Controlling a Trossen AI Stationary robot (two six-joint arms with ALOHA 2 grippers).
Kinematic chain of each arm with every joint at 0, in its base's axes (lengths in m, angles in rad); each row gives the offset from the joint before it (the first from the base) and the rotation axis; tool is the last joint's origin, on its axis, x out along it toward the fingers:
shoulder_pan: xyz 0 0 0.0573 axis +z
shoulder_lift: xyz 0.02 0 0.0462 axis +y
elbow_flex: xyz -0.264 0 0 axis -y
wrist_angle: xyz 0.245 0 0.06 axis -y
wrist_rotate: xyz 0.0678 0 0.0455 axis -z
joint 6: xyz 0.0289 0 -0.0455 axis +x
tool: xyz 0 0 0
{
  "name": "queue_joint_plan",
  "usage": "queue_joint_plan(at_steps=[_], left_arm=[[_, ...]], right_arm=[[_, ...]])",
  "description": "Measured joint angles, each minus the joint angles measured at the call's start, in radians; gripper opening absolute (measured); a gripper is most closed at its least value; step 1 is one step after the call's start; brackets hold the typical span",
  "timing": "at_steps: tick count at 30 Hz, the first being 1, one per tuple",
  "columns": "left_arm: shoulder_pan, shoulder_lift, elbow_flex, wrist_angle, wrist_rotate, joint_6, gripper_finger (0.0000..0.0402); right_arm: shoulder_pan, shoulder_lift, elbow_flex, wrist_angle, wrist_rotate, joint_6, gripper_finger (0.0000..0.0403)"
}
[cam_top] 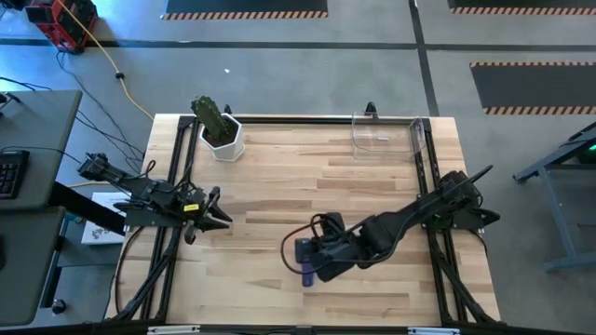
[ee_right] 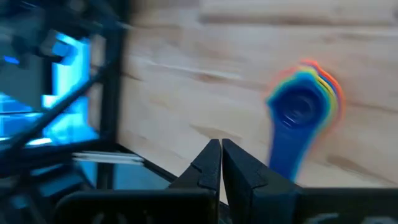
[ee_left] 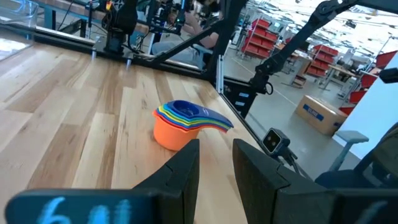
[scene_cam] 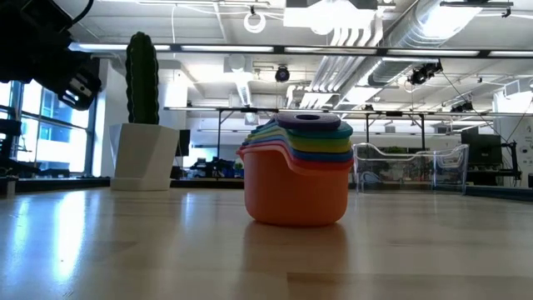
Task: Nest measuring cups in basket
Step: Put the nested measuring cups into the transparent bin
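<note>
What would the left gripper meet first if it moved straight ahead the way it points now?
Probably the nested stack of coloured plastic measuring cups, which stands directly ahead of the left gripper on the wooden table; distance unclear.

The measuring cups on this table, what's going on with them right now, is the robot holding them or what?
Neither arm holds them. The measuring cups stand nested in one stack on the bare wood, orange outermost at the bottom. The right gripper is beside the stack with its fingers shut on nothing. The left gripper waits open at the left side of the table, facing the stack. The basket sits at the far edge, apart from the stack, so the cups are not in it yet.
</note>
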Motion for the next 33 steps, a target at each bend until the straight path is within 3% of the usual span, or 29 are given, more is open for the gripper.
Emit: queue_joint_plan(at_steps=[6, 17, 33], left_arm=[[0.000, 0.000, 0.000, 0.000, 0.000, 0.000, 0.0087], [0.000, 0.000, 0.000, 0.000, 0.000, 0.000, 0.0087], [0.000, 0.000, 0.000, 0.000, 0.000, 0.000, 0.0087]], right_arm=[[-0.006, 0.040, 0.084, -0.059, -0.005, -0.010, 0.0006], [-0.008, 0.164, 0.098, -0.071, -0.229, 0.112, 0.0006], [-0.009, 0.201, 0.096, -0.061, -0.222, 0.142, 0.0006]])
